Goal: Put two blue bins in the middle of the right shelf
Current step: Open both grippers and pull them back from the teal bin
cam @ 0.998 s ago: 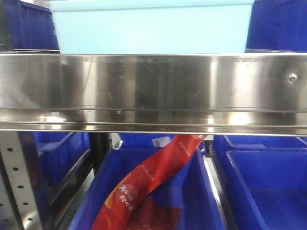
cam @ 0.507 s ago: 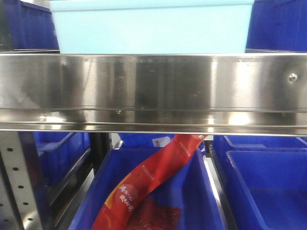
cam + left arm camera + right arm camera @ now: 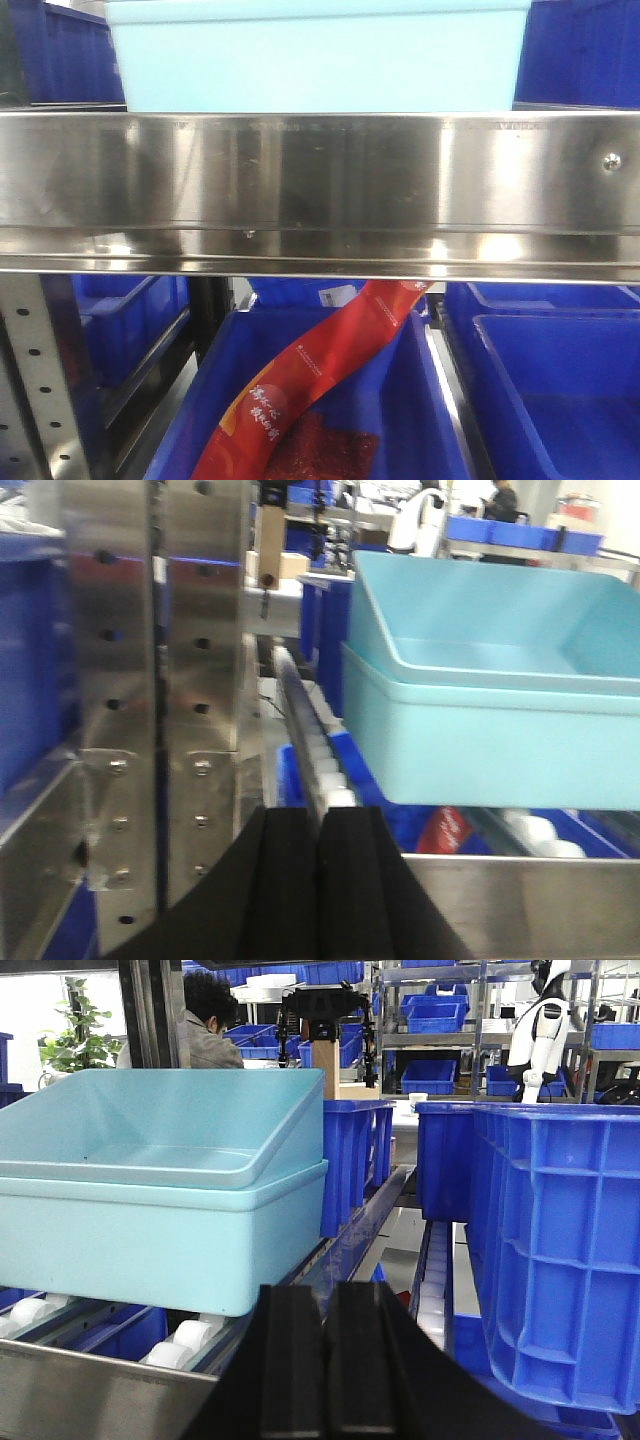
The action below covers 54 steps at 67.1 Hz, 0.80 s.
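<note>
1. On the rollers behind the steel rail [image 3: 320, 180] I see the two pale bins [image 3: 150, 1210], one nested inside the other.
2. My left gripper [image 3: 318, 880] and right gripper [image 3: 325, 1360] have fingers pressed together, holding nothing.

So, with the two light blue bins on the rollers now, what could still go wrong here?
The two light blue bins sit nested, the upper one tilted, on white rollers, so they may roll or shift. The left gripper and right gripper, both shut, are near the steel rail and could knock it when pulling back.
</note>
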Available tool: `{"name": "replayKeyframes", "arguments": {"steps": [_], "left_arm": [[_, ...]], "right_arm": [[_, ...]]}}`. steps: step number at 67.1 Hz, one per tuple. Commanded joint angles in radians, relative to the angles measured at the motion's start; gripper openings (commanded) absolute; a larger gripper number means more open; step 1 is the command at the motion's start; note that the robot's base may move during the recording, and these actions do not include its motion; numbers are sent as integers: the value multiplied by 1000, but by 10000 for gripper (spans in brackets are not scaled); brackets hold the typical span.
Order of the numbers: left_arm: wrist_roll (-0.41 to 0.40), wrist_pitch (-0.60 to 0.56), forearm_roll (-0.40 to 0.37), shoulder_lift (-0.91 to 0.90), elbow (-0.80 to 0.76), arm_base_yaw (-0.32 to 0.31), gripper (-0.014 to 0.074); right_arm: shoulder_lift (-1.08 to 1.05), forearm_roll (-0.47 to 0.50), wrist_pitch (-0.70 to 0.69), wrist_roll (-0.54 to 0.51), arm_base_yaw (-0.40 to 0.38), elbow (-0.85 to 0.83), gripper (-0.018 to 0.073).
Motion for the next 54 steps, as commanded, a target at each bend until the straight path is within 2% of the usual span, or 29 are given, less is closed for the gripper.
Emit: {"name": "replayKeyframes", "arguments": {"steps": [1, 8, 18, 21, 23, 54], "left_arm": [[30, -17, -5, -58, 49, 49, -111], [104, -47, -7, -119, 159, 88, -111], [109, -207, -2, -119, 330, 88, -111], [109, -283, -2, -119, 339, 88, -111], [109, -246, -2, -119, 339, 88, -111], [109, -262, 4, -119, 339, 88, -111]], "right_arm": [[-6, -7, -23, -1, -3, 4, -162], [-6, -7, -23, -1, -3, 4, -162], [-6, -7, -23, -1, -3, 4, -162], [-6, -7, -23, -1, -3, 4, -162], [-6, -7, -23, -1, -3, 4, -162], [-6, -7, -23, -1, -3, 4, -162]]}}
